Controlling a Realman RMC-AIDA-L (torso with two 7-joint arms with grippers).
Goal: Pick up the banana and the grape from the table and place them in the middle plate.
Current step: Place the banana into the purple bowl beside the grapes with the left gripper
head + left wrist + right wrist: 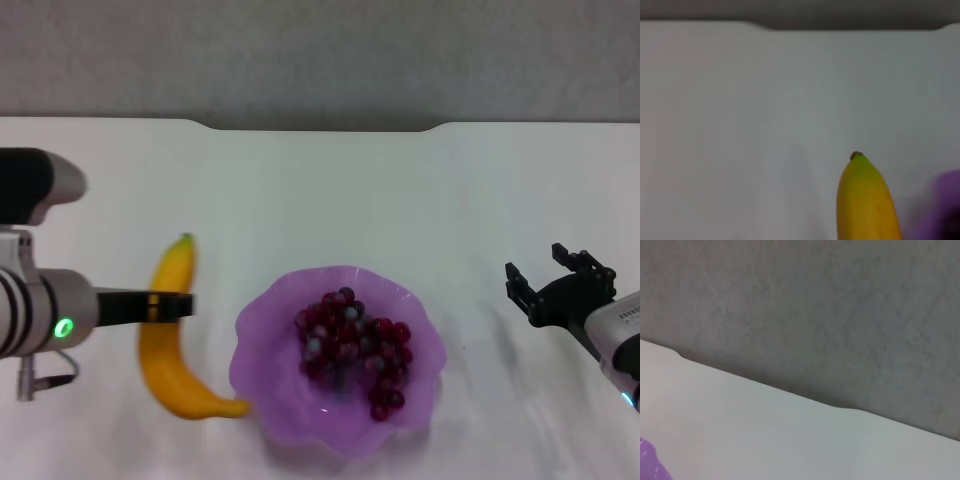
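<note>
The banana [170, 350] is held above the white table [330, 190], just left of the purple middle plate [262, 320], with its lower end near the plate's rim. Its green tip also shows in the left wrist view [860, 162]. My left gripper [165, 305] holds the banana's middle. The grape bunch [352, 350] lies inside the plate. My right gripper [548, 282] is open and empty above the table, right of the plate. The right wrist view shows only the table's far edge and a corner of the plate [650, 462].
The table's far edge has a notch [320, 128] with a grey wall behind it. Bare tabletop lies beyond the plate and between the plate and my right gripper.
</note>
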